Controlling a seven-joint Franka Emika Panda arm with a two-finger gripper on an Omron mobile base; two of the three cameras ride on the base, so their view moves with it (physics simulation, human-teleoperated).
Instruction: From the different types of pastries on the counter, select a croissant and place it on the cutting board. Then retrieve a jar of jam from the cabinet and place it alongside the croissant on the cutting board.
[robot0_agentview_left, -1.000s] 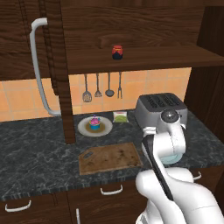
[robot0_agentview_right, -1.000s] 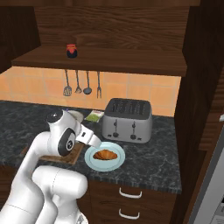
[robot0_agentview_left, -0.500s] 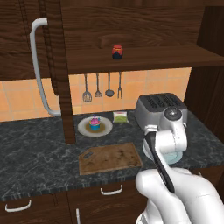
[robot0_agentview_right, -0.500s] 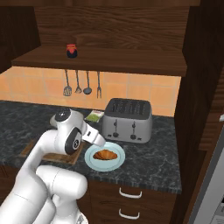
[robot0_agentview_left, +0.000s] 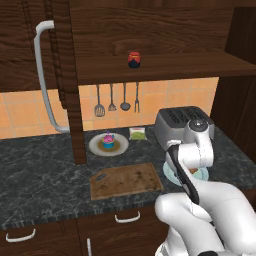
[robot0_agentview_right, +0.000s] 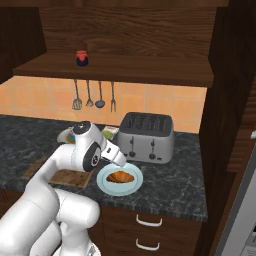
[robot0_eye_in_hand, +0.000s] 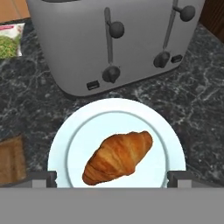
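Note:
The golden-brown croissant (robot0_eye_in_hand: 118, 156) (robot0_agentview_right: 120, 176) lies on a pale blue plate (robot0_eye_in_hand: 61, 144) (robot0_agentview_right: 131, 186) in front of the toaster. My gripper (robot0_eye_in_hand: 112, 179) hangs just above it, open wide, one fingertip on each side of the plate. The wooden cutting board (robot0_agentview_left: 127, 181) (robot0_agentview_right: 67, 176) lies bare on the dark counter (robot0_agentview_left: 40, 180) to the left of the plate. The jar of jam (robot0_agentview_left: 133, 59) (robot0_agentview_right: 82, 58), dark with a red lid, stands on the shelf of the open cabinet (robot0_agentview_left: 165, 70). A pink-frosted cupcake (robot0_agentview_left: 107, 140) sits on another plate behind the board.
A silver toaster (robot0_agentview_left: 180, 122) (robot0_eye_in_hand: 113, 39) stands right behind the croissant's plate. A green packet (robot0_agentview_left: 137, 133) lies to its left, utensils (robot0_agentview_left: 117, 97) hang on the tiled wall, and the cabinet door with its grey handle (robot0_agentview_left: 42, 75) stands open at left. A tall dark unit (robot0_agentview_right: 230, 125) closes the right side.
The arm has swung right, from beside the cutting board to over the croissant's plate. The jaws have stayed open.

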